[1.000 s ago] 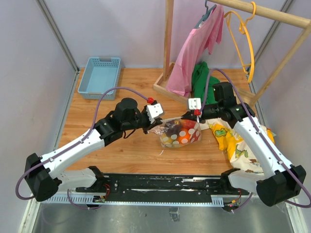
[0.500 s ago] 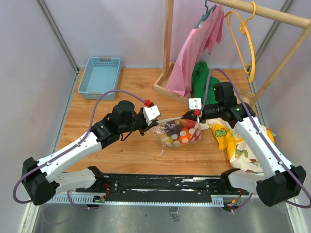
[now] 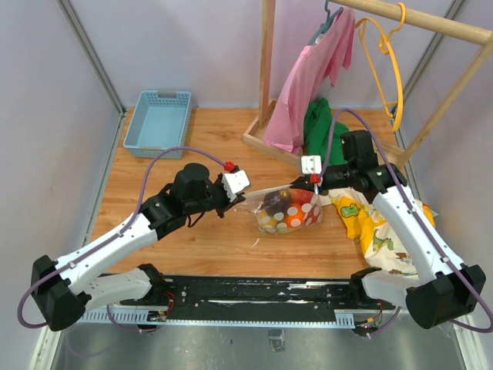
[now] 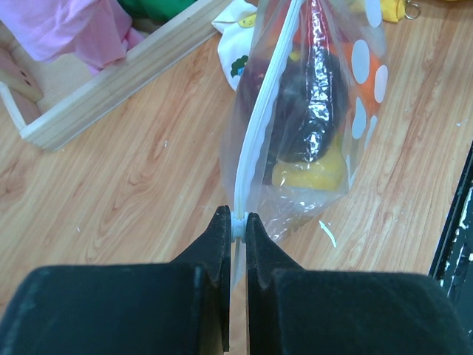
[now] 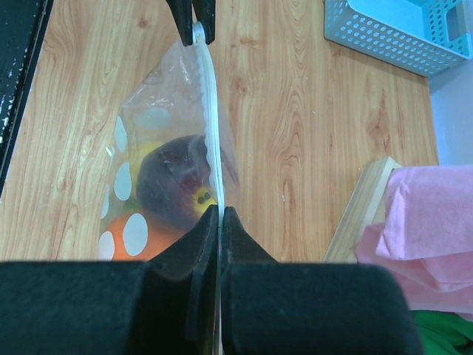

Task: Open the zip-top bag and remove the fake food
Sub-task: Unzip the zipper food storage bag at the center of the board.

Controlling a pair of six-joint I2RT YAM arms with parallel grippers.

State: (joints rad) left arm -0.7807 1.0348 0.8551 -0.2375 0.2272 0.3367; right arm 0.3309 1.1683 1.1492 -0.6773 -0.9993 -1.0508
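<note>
while the left gripper (image 4: 238, 224) clamps one end of the clear, white-dotted plastic zip-top bag (image 4: 290, 203), the right gripper (image 5: 220, 214) clamps the other.

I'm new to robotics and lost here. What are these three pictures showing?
Two white-and-black robot arms work at a wooden table. One picture looks down from above; the other two come from cameras on each wrist. The left gripper and right gripper are both shut on opposite ends of the white zip strip of a clear dotted plastic bag full of colourful plastic fruit. Nearby: a blue plastic basket, a pink shirt on a rack, a yellow cartoon-print cloth.
</note>
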